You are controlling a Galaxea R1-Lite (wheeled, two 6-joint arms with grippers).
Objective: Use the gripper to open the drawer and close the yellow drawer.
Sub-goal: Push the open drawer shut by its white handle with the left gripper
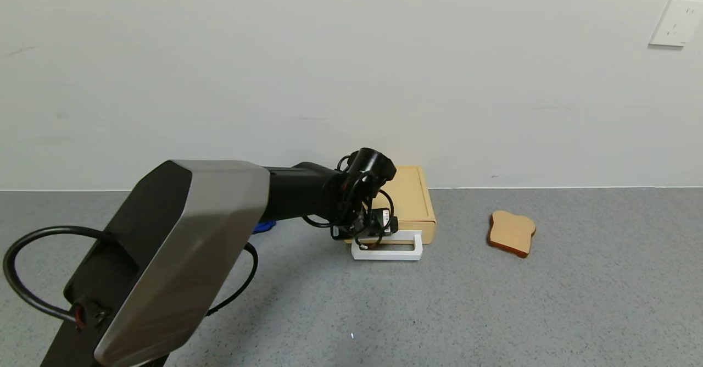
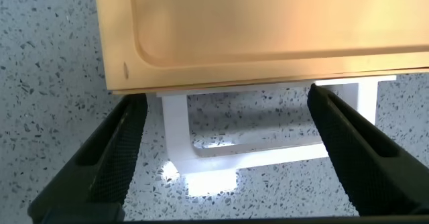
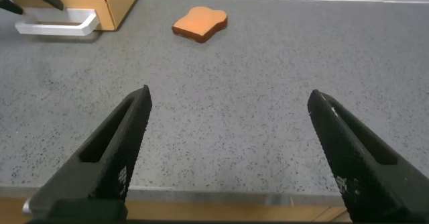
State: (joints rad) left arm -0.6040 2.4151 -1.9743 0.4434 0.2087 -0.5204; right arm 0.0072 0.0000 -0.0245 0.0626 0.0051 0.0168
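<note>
Head view shows the left gripper at centre frame, hanging over the white handle of the yellow drawer, which sits shut in its box against the wall; a toast slice lies at 3 o'clock from the drawer on the grey table. Left wrist view shows its fingers spread apart, straddling the handle; the right gripper is parked, fingers apart, higher than the left and pointing nearly level.
</note>
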